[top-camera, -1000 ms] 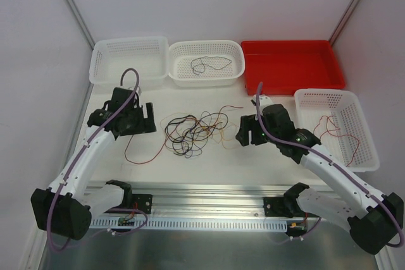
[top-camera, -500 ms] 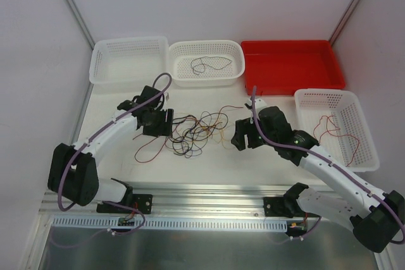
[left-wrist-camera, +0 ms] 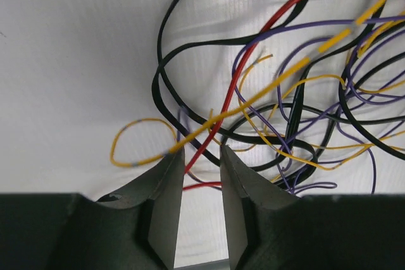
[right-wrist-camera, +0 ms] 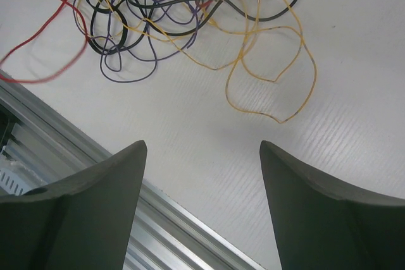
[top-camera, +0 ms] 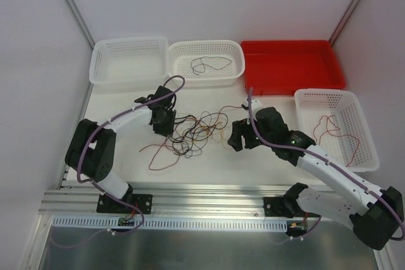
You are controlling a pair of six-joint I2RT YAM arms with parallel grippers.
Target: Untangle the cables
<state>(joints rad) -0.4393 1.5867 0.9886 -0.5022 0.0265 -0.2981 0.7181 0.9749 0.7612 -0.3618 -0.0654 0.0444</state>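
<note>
The left tool (left-wrist-camera: 202,156) has its two fingers only a narrow slot apart. A red wire (left-wrist-camera: 233,90) runs down into that slot, but the gap looks wider than the wire, so I'd say nothing is pinched yet. A yellow wire (left-wrist-camera: 278,74) crosses right at the tip of one finger. The right tool (right-wrist-camera: 202,150) stands wide apart and empty, hovering over the surface (top-camera: 209,162) just beside an outlying yellow loop (right-wrist-camera: 314,83).

The cables (top-camera: 196,132) lie in a loose knot in the middle of the surface, between the two tools. The red wire's free end trails off toward the near left.

To my eye the job in hand is taking that one red strand at the heap's left edge. The yellow wire sits so close that a careless close would catch both and drag the whole knot along, so the fingers should shut on red alone. After that, a slow pull to the left, low and along the wire's own line, seems wisest. It is worth watching whether the heap slides with it. If it does, the right tool could press down on the far side to hold it back.
</note>
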